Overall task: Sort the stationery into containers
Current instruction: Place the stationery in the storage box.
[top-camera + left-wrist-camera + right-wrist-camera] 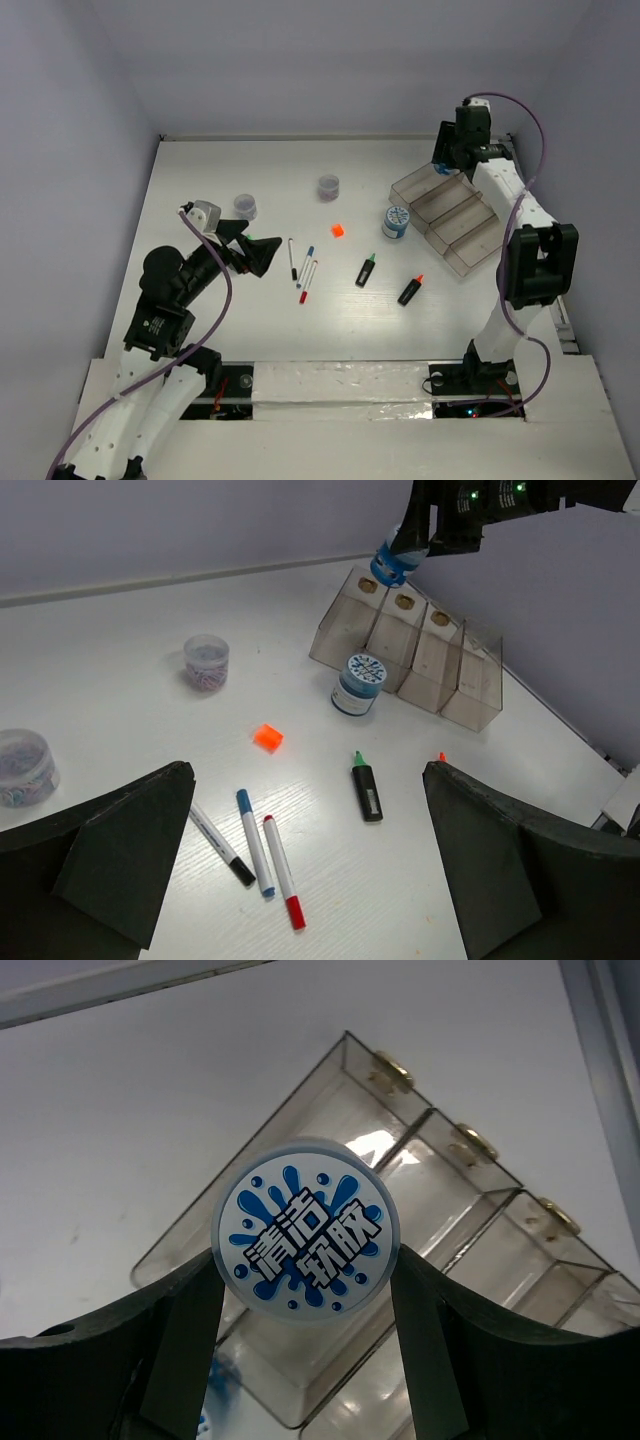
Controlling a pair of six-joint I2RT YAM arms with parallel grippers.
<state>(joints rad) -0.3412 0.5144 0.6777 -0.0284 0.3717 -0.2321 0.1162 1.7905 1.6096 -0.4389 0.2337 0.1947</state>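
Observation:
My right gripper (444, 160) is shut on a round blue-lidded pot (305, 1228) and holds it above the far-left compartment of the clear tray (455, 262), which also shows in the right wrist view (480, 1260). A second blue pot (396, 222) stands on the table against the tray. My left gripper (256, 253) is open and empty, beside three white pens: black cap (222, 844), blue cap (254, 842), red cap (281, 872). A green-tipped highlighter (366, 270), an orange-tipped highlighter (410, 289) and the tiny orange cube (338, 230) lie mid-table.
Two small clear pots with greyish lids (245, 206) (329, 187) stand at the back left of the table. White walls close in the table on the left, back and right. The tray lies diagonally at the right.

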